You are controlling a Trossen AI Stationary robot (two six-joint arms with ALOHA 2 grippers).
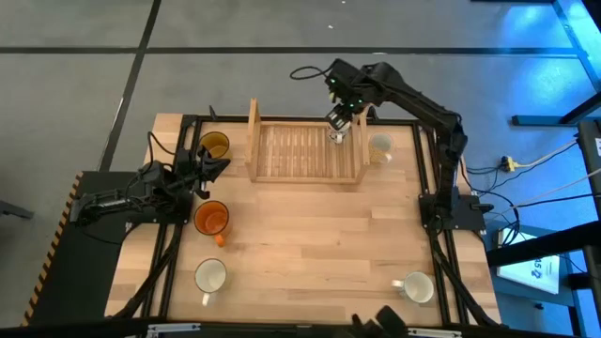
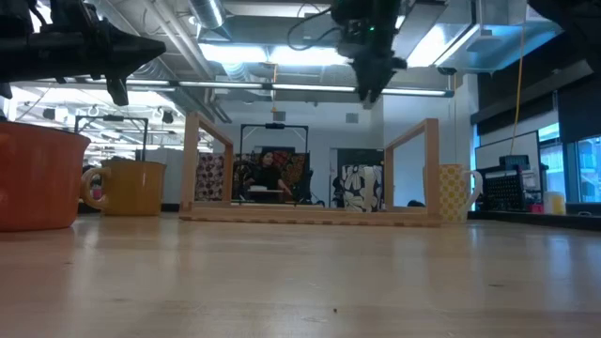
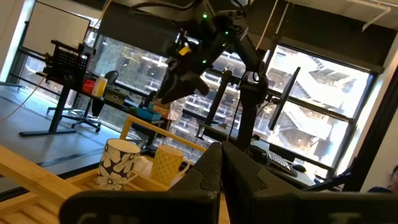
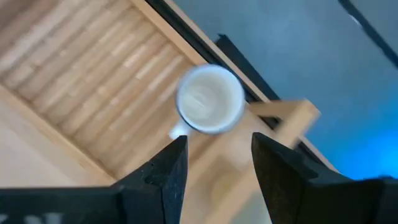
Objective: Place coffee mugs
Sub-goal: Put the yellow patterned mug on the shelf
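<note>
Nearest my side of the pale wooden counter [image 1: 310,244] I see two white ceramic mugs, one by the near left corner [image 1: 209,276] and one by the near right corner [image 1: 416,286], both upright and untouched, so I judge they wait their turn. Farther in along the left edge stands the bright orange handled mug [image 1: 212,219], and beyond it the amber-yellow handled mug [image 1: 215,145]; my left end effector [image 1: 212,167] hangs between those two, fingers together and holding nothing, which reads to me as parked. At the far edge sits the slatted wooden tray with upright end posts [image 1: 302,160], and a flower-patterned white mug [image 3: 118,163] stands in its far right corner. Just outside the tray's right rail, on the counter, is a cream mug with a fine check pattern [image 1: 380,146]. My right end effector [image 1: 338,122] hovers above the patterned mug with its fingers apart and nothing between them, and its wrist camera looks straight down into the mug [image 4: 209,99]. I take that mug as set down inside the tray, with the others yet to go. I can make out no brand, label or writing on any mug or on the tray.
</note>
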